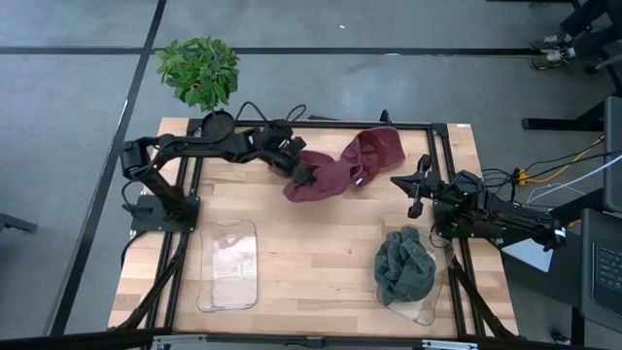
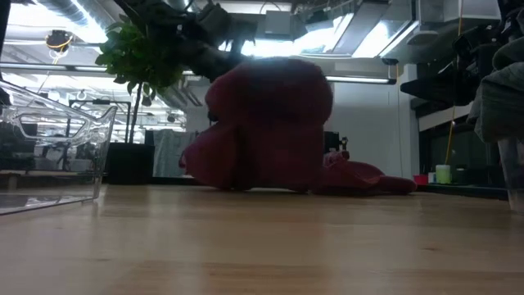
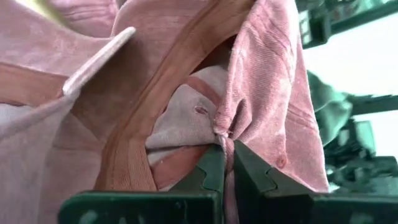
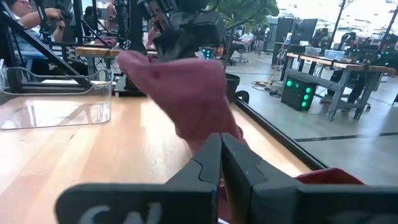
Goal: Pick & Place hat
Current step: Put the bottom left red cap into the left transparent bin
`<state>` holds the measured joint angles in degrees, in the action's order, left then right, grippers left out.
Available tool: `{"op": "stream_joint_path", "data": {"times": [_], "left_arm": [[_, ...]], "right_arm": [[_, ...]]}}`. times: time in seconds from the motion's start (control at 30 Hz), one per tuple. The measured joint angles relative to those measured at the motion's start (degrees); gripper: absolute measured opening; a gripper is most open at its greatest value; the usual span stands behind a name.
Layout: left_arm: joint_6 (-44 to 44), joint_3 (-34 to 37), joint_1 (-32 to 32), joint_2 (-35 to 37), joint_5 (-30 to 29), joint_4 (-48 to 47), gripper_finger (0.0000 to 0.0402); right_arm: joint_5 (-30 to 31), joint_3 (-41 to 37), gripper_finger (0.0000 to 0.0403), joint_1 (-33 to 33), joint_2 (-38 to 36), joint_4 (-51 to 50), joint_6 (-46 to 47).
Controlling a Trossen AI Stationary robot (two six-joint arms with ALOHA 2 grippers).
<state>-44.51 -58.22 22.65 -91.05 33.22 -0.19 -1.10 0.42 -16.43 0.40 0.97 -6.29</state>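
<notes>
The left gripper [image 1: 303,175] is clenched on a fold of the red hat [image 1: 340,167], lifting its near end off the table's [image 1: 311,248] far middle, probably to carry it to the clear bin [image 1: 227,264] at near left. The right gripper [image 1: 416,191] waits closed and empty at the right, beside a green hat [image 1: 405,267] in its own bin. A plant [image 1: 199,70] stands at far left; nothing blocks the way.

This is a robotics lab or workshop. A wooden bench [image 1: 321,253] stands on a grey concrete floor [image 1: 78,146] marked with dark lines, with two dark robot arms fixed to a black metal frame [image 1: 442,124] at its edges. Beyond the right gripper [image 4: 221,163] lie more workbenches [image 4: 323,62], a box with green lights [image 4: 297,93], loose cables [image 1: 559,160] and a seated person [image 4: 28,25]. Strip lights [image 2: 360,79] hang from an open ceiling.
</notes>
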Motion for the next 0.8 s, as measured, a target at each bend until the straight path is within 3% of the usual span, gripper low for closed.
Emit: {"op": "stream_joint_path", "data": {"times": [0.2, 0.33, 0.57, 0.7, 0.8], "left_arm": [[-6.87, 0.0, 0.0, 0.38, 0.39, 4.66, 0.0008], [-6.73, -0.02, 0.0, 0.38, -1.07, 5.12, 0.0008], [10.58, -0.04, -1.37, 0.38, -5.69, -1.23, 0.0008], [20.54, -0.04, -4.05, 0.38, -5.87, -8.08, 0.0008], [27.48, -0.04, -7.2, 0.38, -9.83, -11.75, 0.0008]], "right_arm": [[0.0, -0.01, 0.0014, 0.0, 0.0, 0.0, 0.08], [0.0, -0.01, 0.0014, 0.0, 0.0, 0.0, 0.2], [0.0, -0.01, 0.0014, -0.01, 0.0, 0.0, 0.2], [0.0, 0.0, 0.0014, 0.0, 0.0, 0.0, 0.2], [0.0, 0.0, 0.0014, -0.01, 0.0, 0.0, 0.2]]}}
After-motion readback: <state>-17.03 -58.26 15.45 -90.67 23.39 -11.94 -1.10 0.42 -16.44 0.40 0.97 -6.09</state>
